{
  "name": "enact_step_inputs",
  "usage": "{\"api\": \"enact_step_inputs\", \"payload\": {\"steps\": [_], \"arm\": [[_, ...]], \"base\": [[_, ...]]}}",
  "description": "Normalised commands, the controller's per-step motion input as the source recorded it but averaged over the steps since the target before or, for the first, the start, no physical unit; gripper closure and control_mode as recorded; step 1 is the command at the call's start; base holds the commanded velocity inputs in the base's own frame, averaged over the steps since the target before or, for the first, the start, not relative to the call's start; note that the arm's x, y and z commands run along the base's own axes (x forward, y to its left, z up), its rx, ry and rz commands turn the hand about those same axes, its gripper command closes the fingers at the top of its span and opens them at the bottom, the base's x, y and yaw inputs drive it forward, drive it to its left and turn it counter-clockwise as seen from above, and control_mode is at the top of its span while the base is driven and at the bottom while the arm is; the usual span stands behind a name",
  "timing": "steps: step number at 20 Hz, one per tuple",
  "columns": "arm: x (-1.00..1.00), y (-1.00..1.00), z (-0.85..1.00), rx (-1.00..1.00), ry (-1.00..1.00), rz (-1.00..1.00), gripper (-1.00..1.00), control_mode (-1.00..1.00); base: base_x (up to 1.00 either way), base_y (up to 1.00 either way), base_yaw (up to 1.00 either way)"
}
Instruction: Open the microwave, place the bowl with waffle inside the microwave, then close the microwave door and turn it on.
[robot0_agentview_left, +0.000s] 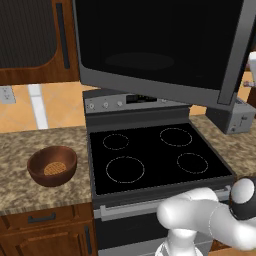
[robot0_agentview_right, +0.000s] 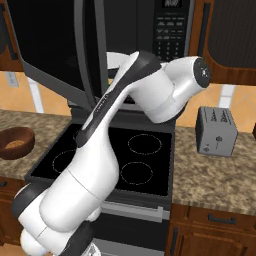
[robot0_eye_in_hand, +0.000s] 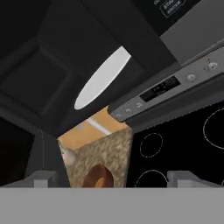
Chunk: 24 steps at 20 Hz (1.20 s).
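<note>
Your gripper (robot0_eye_in_hand: 113, 177) gapes wide, empty; the microwave door (robot0_agentview_left: 155, 47) swings out leftward, the bowl (robot0_agentview_left: 52, 165) apparently upright.

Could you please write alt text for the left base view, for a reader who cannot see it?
A reddish-brown bowl holding a waffle sits on the speckled counter left of a black stove. Above the stove, the microwave door stands swung open. The robot's white arm rises at lower right.
</note>
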Motion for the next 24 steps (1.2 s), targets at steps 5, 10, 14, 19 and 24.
{"api": "enact_step_inputs", "payload": {"steps": [5,10,14,19,24], "arm": [[0.62,-0.09,-0.07,0.26,0.04,0.23,-1.00,-1.00],[0.35,0.01,0.00,0.16,0.09,0.17,-1.00,-1.00],[-0.65,0.23,0.01,0.04,0.00,0.11,-1.00,-1.00],[-0.75,0.61,0.03,0.00,0.04,0.09,-1.00,-1.00],[0.20,0.18,0.00,0.09,0.09,0.09,-1.00,-1.00]], "base": [[0.00,0.00,0.00],[0.00,0.00,0.00],[0.00,0.00,0.00],[0.00,0.00,0.00],[0.00,0.00,0.00]]}}
